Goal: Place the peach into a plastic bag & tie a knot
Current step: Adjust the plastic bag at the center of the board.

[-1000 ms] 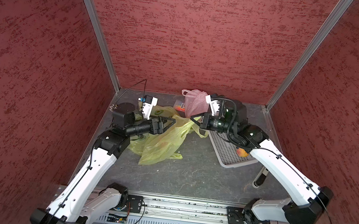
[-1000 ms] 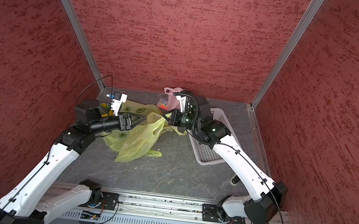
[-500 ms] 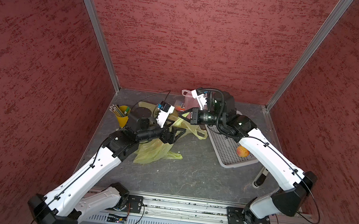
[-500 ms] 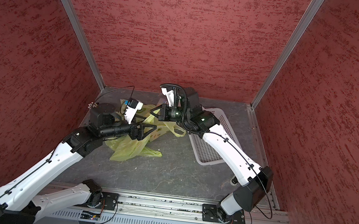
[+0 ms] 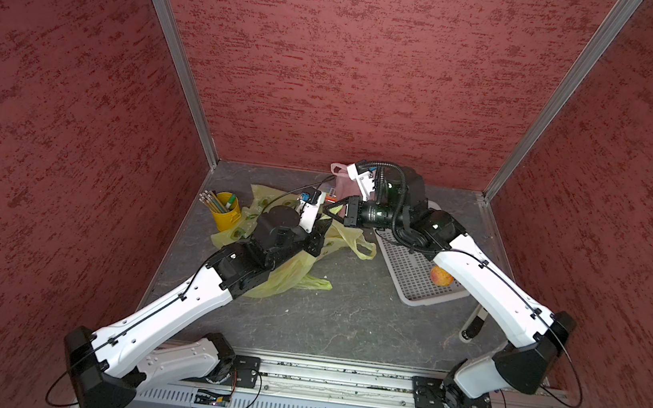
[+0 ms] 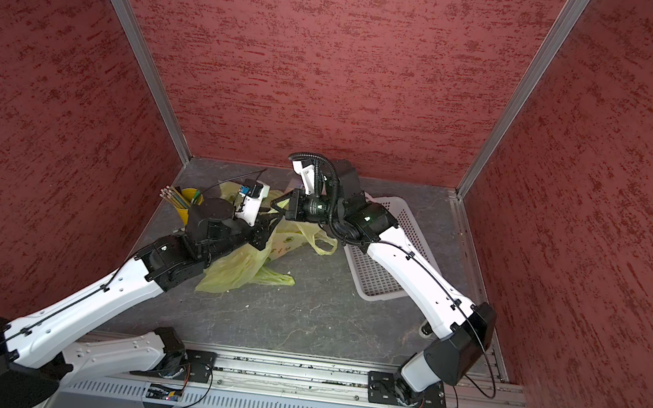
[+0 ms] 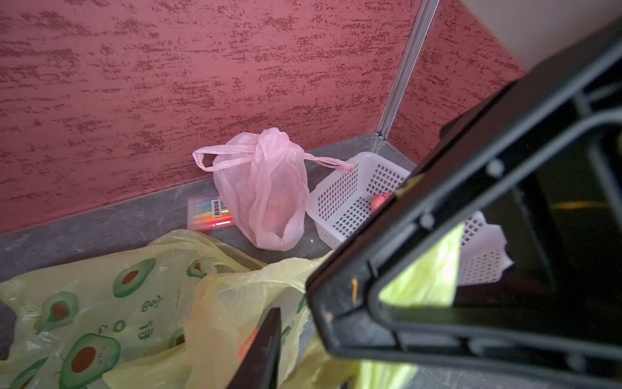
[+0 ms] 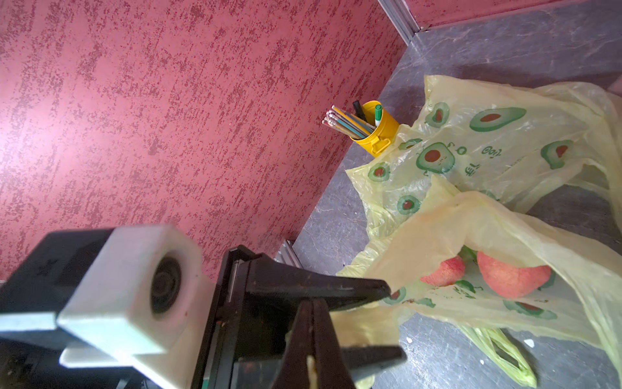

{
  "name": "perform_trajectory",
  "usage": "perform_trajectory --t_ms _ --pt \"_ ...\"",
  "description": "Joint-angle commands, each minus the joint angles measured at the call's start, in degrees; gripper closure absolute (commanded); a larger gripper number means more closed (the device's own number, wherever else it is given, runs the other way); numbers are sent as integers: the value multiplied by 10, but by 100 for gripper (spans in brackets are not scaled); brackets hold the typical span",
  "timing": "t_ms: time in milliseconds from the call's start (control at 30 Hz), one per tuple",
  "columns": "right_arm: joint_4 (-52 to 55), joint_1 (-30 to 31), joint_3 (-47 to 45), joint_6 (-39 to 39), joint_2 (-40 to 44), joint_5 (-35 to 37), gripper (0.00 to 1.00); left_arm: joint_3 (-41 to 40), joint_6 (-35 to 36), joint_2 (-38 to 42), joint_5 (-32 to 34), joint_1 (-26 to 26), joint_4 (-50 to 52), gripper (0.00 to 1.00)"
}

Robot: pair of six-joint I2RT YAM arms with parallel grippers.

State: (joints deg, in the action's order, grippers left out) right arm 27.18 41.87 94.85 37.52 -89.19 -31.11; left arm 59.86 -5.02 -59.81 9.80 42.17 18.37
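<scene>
Standing at the far left: a yellow pencil cup (image 5: 226,213), upright, pencils inside, touching the bag's edge. It has no part in the task.

Left gripper (image 8: 392,325): jaws part-way open, one on each side of a twisted strip of bag film, right at the other gripper's tips. No pinch on the film can be made out.

Yellow bag (image 5: 291,278), avocado print: slumped on the table left of centre, partly under the left arm, mouth loose, no knot. Two peaches (image 8: 508,279) show through the film inside it.

Right gripper (image 5: 334,210): clamped tight on a handle strip of the yellow bag, holding it raised off the table toward the far side.

Pink bag (image 7: 266,188): at the far wall, handles knotted, marker pack (image 7: 210,214) just beside it.

White basket (image 7: 336,193): right of centre, with one loose peach (image 5: 441,276) lying in it, near the right arm.

Step in hand, as judged: fruit is bagged and the knot stage is opening, with the handles being gathered.

Next move calls for the left jaws to close on the film beside the right's hold without nipping the other fingers. The two strips are then to be drawn apart and crossed. The thin film may slip.
</scene>
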Motion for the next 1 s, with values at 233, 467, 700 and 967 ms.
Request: perform_trajectory --t_ms 233,467,700,967 --pt "61 -25 18 -38 25 160 49 -37 -19 53 -32 -41 4 100" --pt "58 -75 -120 -118 50 200 35 -40 -45 72 -98 -95 11 100" --pt "37 -63 -212 -170 46 169 24 -42 -59 82 -134 -129 15 100" --pt "24 -44 -242 -190 42 134 25 -44 -67 88 -159 -157 19 100"
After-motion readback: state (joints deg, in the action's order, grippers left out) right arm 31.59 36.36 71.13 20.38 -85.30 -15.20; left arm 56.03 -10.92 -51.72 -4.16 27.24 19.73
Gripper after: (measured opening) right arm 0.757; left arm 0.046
